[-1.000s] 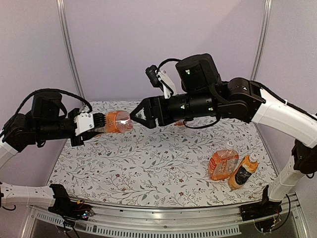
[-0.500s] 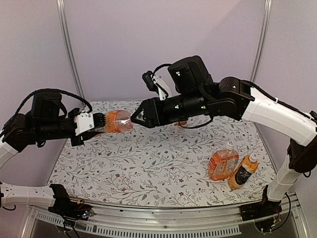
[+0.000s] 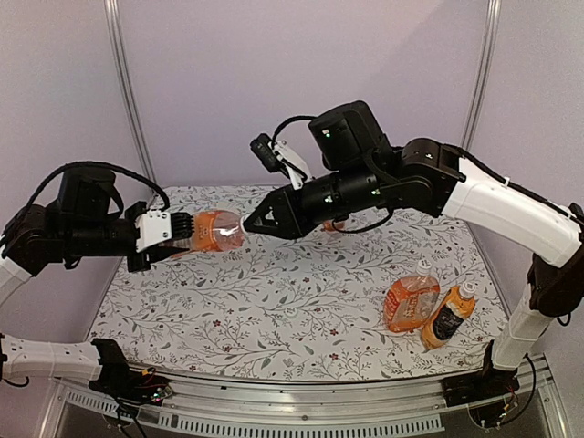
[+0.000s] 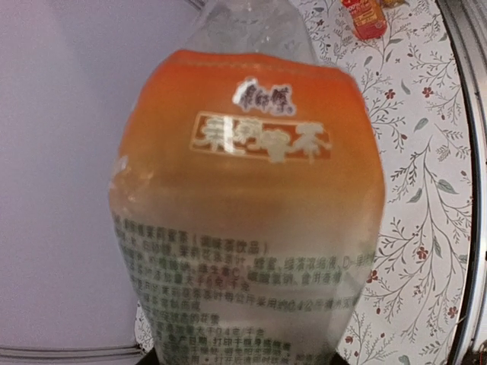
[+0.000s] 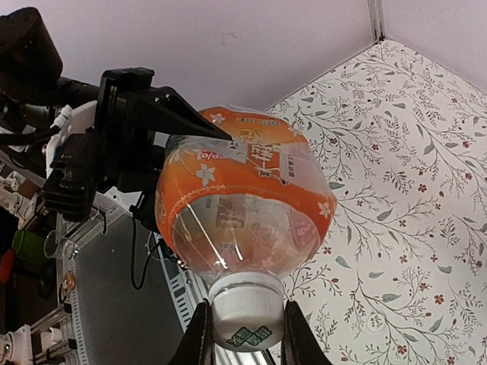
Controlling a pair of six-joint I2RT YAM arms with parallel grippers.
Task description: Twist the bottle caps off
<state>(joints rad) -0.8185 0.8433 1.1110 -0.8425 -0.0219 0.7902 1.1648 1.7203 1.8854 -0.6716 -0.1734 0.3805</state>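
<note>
Closing in over the last second, the right claw [image 5: 242, 328] now pinches the white cap [image 5: 245, 310] of a bottle [image 3: 215, 230]. The bottle is held level in the air above the left side of the tabletop [image 3: 274, 315], its base clamped in the left claw [image 3: 179, 228]. The turn should go well if the left grip stays firm and the right wrist rotates squarely on the bottle's axis, without pulling until the threads let go. The soft wall could buckle or slip. Near the right front corner rest an orange bottle [image 3: 411, 301] and a dark-labelled bottle [image 3: 447, 318], both capped. Farther back, an orange shape [image 3: 330, 226] is mostly hidden behind the right arm. The label fills the middle of the left wrist view, so only slivers of the fingers there can be seen.
</note>
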